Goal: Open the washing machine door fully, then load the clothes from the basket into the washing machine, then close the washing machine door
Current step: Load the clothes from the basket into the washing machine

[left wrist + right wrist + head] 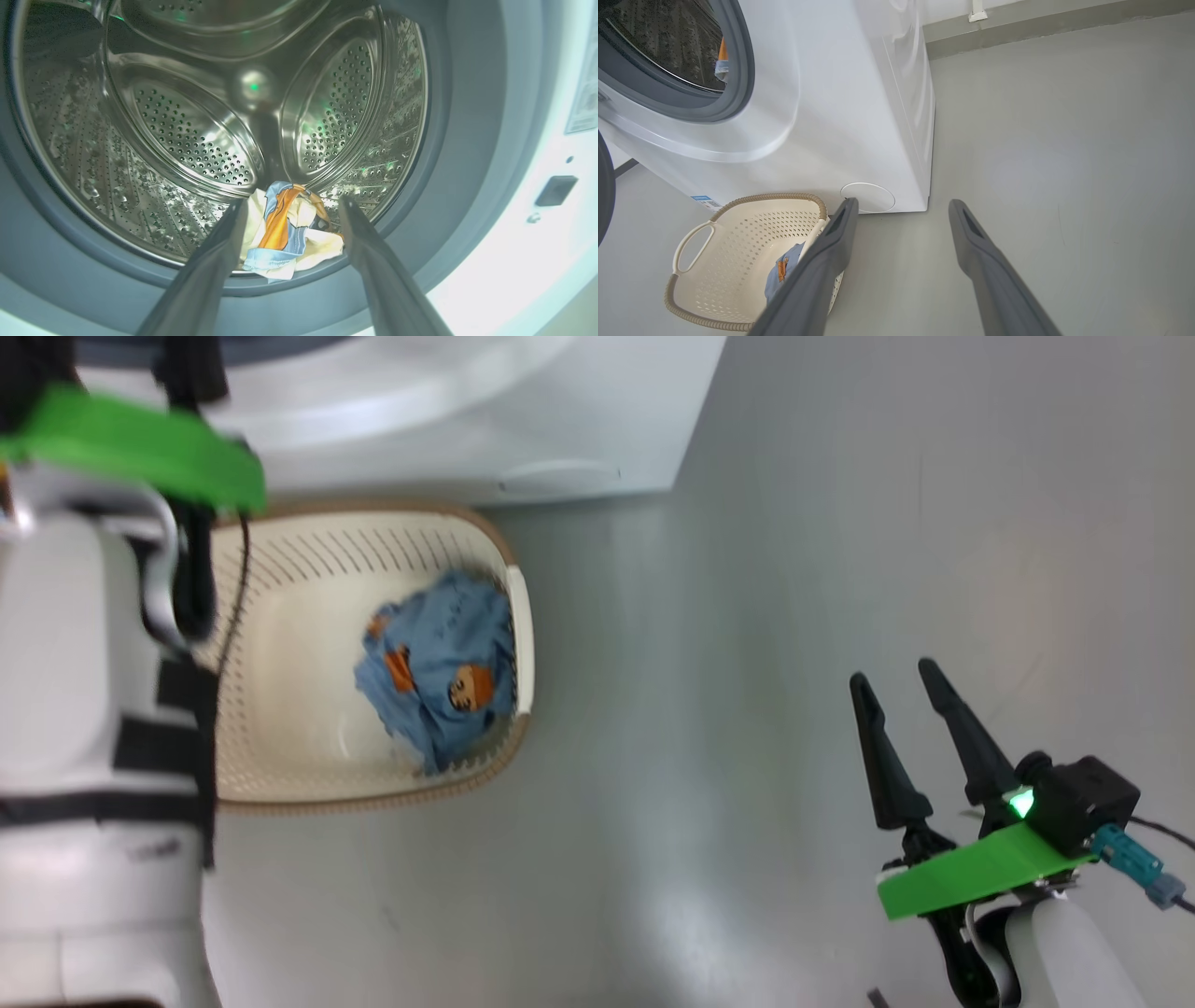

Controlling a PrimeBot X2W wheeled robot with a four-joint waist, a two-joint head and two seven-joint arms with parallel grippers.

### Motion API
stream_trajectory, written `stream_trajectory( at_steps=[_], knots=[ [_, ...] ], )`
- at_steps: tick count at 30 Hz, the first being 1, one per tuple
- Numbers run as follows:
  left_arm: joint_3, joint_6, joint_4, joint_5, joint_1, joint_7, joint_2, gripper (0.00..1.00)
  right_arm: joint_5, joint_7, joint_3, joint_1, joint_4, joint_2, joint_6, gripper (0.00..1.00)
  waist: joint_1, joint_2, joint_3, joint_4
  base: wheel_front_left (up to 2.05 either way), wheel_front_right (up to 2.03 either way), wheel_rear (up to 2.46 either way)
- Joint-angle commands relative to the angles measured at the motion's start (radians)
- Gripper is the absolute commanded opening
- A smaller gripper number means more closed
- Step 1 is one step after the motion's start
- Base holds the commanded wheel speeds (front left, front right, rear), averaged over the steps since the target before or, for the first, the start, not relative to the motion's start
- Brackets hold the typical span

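Now, left gripper: its fingers are spread apart with nothing between them, and they point into the mouth of the washing machine, with the tips level with the front lip of the steel drum.
Left forearm: it is pale with black straps, runs along the left edge of the head view, and covers the left end of the basket.
Loaded garment: a crumpled cream, light-blue and orange piece lies at the drum's front bottom edge, just inside the grey rubber ring. In the left wrist view it sits between the two fingertips (whether either tip touches it, I cannot tell). A sliver of it shows through the opening in the right wrist view.
Washing machine door: a dark curved strip of it shows at the left edge of the right wrist view, swung clear of the uncovered opening.
Basket: it stands on the grey floor, just in front of the machine's lower front edge, near the round white flap and the blue label sticker.
Clothes: a light-blue heap with orange-brown faces lies bunched against the basket's right-hand wall. In the right wrist view it is partly hidden by a finger.
Right gripper: the fingers are parted and empty, and it hovers over bare floor well apart from the basket's right side. Its tips point toward the machine's front right corner.
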Motion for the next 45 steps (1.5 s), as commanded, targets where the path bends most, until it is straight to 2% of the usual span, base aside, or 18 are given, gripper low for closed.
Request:
stream_trajectory(
  at_steps=[1,9,21,32,45],
  knots=[
    [0.023,-0.006,-0.046,0.012,0.047,-0.005,0.035,1.0,0.006,-0.005,0.026,0.036,-0.016,0.001,0.002,1.0,0.0,0.0,-0.099,0.022,0.0,0.0,0.0],
    [0.056,-0.007,-0.233,0.019,0.293,-0.005,0.03,1.0,0.004,-0.005,0.033,0.082,-0.009,0.012,0.002,1.0,0.0,0.0,-0.227,0.014,0.0,0.0,0.0],
    [0.089,0.018,-0.432,0.028,0.593,-0.005,0.031,1.0,0.002,-0.005,0.04,0.134,-0.004,0.033,0.002,1.0,0.0,0.0,-0.336,-0.015,0.0,0.0,0.0],
    [0.098,0.072,-0.572,0.009,0.875,-0.005,0.001,1.0,0.002,-0.005,0.043,0.182,-0.009,0.043,0.002,1.0,0.0,0.0,-0.402,-0.032,0.0,0.0,0.0],
    [0.106,0.136,-0.638,-0.019,1.12,-0.005,-0.017,1.0,-0.01,-0.005,0.032,0.214,-0.016,0.045,0.002,1.0,0.0,0.0,-0.443,-0.028,0.0,0.0,0.0]
  ],
)
